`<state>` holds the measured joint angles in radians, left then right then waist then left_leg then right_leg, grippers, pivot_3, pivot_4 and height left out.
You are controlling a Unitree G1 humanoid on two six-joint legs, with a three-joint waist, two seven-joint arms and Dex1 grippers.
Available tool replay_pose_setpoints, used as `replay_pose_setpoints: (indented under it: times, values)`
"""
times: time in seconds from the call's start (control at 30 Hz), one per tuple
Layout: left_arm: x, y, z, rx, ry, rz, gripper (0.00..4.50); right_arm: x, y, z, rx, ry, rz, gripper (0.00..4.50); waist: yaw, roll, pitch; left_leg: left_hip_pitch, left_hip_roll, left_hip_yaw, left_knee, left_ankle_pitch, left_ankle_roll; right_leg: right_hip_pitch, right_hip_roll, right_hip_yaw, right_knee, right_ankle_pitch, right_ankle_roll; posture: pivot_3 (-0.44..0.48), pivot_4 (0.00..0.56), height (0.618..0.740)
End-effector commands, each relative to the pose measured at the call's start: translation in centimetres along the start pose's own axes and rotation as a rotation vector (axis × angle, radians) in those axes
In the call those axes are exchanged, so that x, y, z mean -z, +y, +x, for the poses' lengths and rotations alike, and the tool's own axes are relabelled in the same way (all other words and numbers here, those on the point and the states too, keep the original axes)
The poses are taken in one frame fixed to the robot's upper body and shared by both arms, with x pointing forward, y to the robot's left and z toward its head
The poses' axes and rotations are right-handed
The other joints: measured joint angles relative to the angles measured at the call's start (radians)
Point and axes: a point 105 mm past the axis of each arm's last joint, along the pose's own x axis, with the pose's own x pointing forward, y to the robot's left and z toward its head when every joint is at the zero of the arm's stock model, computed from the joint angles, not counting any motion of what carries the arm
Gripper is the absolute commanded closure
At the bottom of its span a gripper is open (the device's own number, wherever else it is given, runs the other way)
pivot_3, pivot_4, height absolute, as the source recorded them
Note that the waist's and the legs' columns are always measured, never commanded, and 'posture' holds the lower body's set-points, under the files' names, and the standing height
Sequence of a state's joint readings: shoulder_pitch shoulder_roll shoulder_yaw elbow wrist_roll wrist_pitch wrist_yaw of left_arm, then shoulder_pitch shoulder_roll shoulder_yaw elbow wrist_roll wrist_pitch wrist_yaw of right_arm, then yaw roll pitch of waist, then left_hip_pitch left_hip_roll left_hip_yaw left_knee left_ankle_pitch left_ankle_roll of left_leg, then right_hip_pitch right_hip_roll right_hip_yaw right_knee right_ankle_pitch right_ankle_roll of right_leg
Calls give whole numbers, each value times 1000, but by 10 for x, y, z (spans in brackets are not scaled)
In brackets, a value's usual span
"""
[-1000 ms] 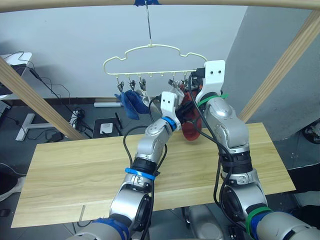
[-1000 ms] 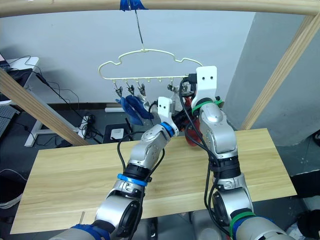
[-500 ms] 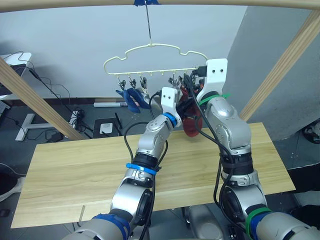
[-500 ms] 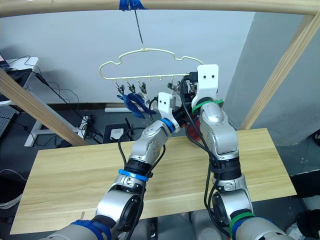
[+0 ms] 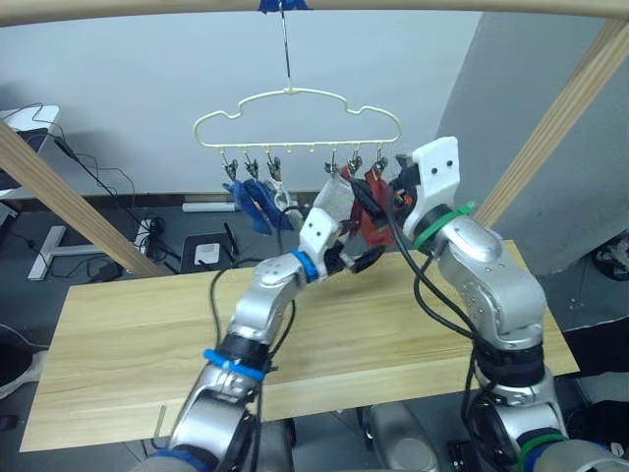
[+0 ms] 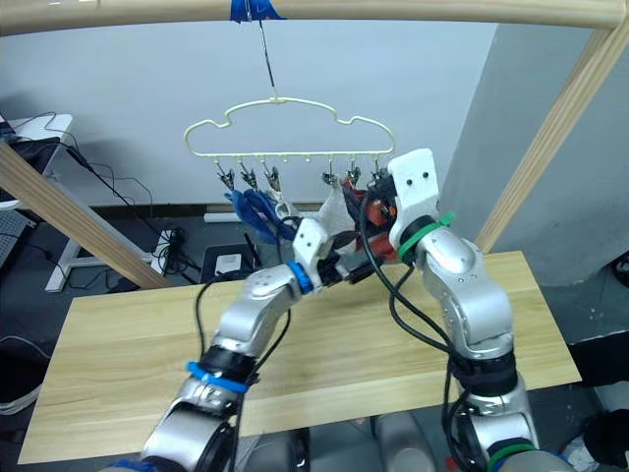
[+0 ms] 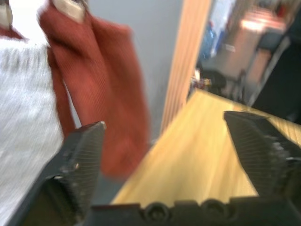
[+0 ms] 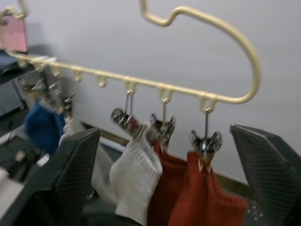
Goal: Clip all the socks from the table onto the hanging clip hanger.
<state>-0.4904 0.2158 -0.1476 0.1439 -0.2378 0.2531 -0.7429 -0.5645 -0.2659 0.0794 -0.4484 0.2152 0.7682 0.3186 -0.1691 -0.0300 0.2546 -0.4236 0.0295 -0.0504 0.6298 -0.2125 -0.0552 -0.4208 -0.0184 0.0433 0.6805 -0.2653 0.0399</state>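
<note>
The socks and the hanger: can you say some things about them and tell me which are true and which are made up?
1. The two rust red socks hang from clips at one end of the clip hanger. True.
2. A blue sock lies on the table. False: the blue socks hang on the hanger.
3. The right gripper is open. True.
4. The left gripper squeezes a grey sock. False: it is open, holding nothing.
5. The hanger hangs by its hook from a wooden pole. True.
</note>
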Motion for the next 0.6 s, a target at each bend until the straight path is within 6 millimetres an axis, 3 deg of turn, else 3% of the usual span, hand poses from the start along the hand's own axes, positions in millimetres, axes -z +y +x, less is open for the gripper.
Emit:
replay_pose_setpoints:
  times: [0.03,0.17,0.33,0.47,0.6]
  values:
    - [-26,6,-40,32,-1,100,29,-10,7,-15,-153,-27,-88,0,-1,0,0,0,0,0,0,0,0,0,0,0,0,0,0,-221,214,740]
    - [-33,33,-99,-18,137,152,29,-7,-2,-31,-274,22,-153,0,3,0,0,1,0,0,0,0,0,0,0,0,0,-3,5,-192,208,740]
    - [-42,66,-155,-127,302,232,29,-4,-22,-49,-340,90,-210,0,18,0,0,1,0,1,0,0,0,1,0,0,-1,-3,5,-148,192,740]
    - [-40,90,-189,-274,458,261,29,-1,-38,-63,-354,135,-248,0,33,0,0,1,0,1,0,0,0,0,0,0,-1,-3,5,-133,180,740]
    - [-47,102,-211,-343,443,231,29,3,-54,-76,-343,174,-284,0,45,-1,-1,1,0,1,0,0,0,0,-1,0,-1,-3,4,-120,162,740]
